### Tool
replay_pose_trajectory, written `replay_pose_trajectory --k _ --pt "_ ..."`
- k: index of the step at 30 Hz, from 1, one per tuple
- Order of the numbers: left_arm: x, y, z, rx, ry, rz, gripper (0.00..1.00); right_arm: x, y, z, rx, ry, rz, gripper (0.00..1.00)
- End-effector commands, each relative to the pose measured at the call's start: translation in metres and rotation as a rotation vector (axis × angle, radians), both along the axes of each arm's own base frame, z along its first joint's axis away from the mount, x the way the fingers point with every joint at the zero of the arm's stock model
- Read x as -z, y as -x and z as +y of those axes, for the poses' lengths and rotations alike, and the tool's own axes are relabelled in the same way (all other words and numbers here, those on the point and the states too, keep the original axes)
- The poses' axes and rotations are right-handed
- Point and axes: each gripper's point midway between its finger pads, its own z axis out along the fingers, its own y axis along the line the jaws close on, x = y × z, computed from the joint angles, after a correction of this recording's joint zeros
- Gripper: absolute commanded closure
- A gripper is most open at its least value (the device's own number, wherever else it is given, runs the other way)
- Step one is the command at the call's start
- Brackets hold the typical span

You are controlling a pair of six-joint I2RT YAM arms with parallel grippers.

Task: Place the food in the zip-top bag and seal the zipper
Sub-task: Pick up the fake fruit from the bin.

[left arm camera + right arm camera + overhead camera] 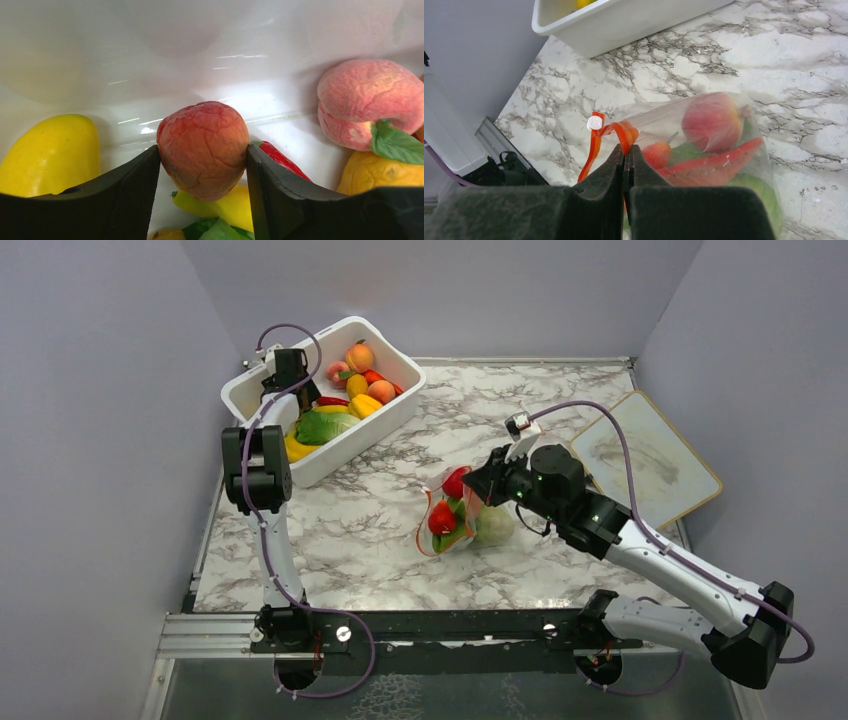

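My left gripper (285, 373) is down inside the white tub (398, 403). In the left wrist view it (202, 155) is shut on a reddish peach (202, 142), one finger on each side. Around it lie a yellow fruit (50, 150), a red pepper (280, 159) and a pink peach (367, 97). The clear zip-top bag (447, 520) lies mid-table and holds red fruit and a green cabbage (494, 526). My right gripper (480, 485) is shut on the bag's orange-red zipper strip (596, 147) near its white slider (594, 122). The bag's mouth gapes towards the left.
The tub at the back left holds more fruit, peppers and a green leafy bunch (325, 426). A flat pale board (650, 455) lies at the right edge of the table. Grey walls close in on three sides.
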Motion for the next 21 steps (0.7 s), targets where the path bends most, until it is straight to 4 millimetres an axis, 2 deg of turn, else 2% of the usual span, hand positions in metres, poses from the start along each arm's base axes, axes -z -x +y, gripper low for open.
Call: replay_pose_trajectory --k 1,14,21 --pt "-0.056 -0.005 -0.004 0.050 0.006 -0.121 0.65 -0.018 -0.001 -0.002 0.017 -0.051 -0.041 0.99" --pt "-0.144 0.007 -0.026 0.158 0.026 -0.317 0.67 -0.012 0.004 -0.008 0.041 -0.078 -0.012 0.99" --pt "-0.180 0.033 -0.052 0.281 0.079 -0.377 0.67 -0.012 0.006 -0.008 0.044 -0.097 0.011 0.99"
